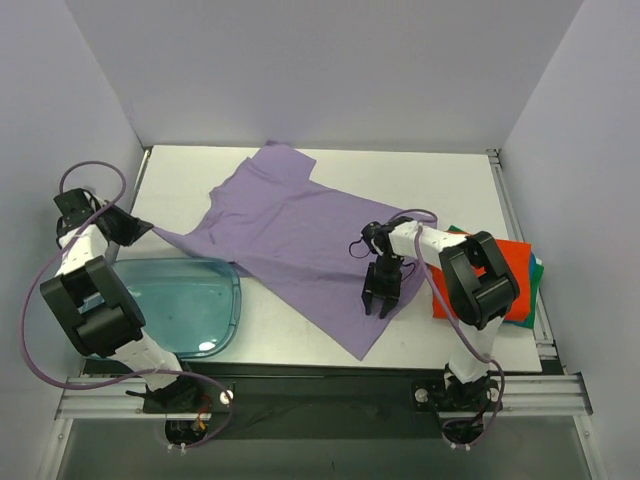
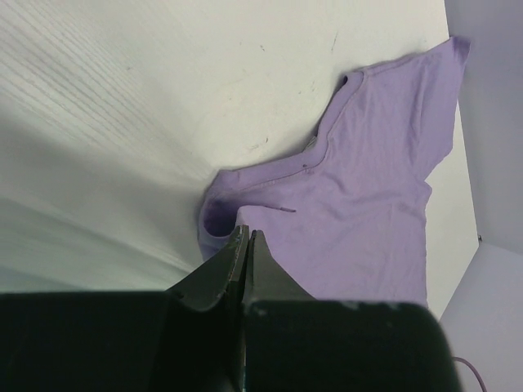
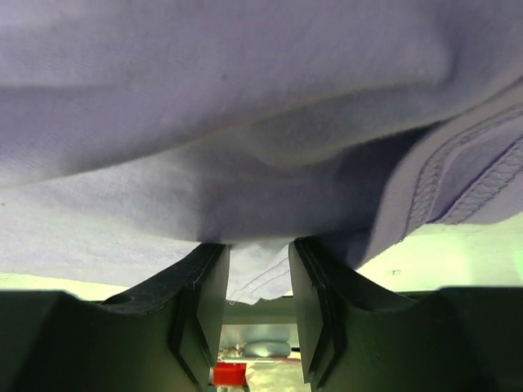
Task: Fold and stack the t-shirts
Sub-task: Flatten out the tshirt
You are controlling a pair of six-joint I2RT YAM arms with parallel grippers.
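Note:
A lavender-purple t-shirt (image 1: pixel 300 230) lies spread aslant across the middle of the table. My left gripper (image 1: pixel 140 228) is at the shirt's left sleeve corner, which is drawn to a point toward it. In the left wrist view that gripper (image 2: pixel 247 233) is shut at the sleeve of the lavender shirt (image 2: pixel 368 188). My right gripper (image 1: pixel 378 305) is over the shirt's lower right hem. In the right wrist view its jaws (image 3: pixel 258 245) stand a little apart with a bunch of lavender cloth (image 3: pixel 245 106) between them. An orange-red t-shirt (image 1: pixel 508 265) lies folded at the right edge on a green-teal one (image 1: pixel 537 275).
A translucent blue tray (image 1: pixel 235 300) sits at the near left beside the left arm. White walls close the table on three sides. A metal rail runs along the near edge by the arm bases.

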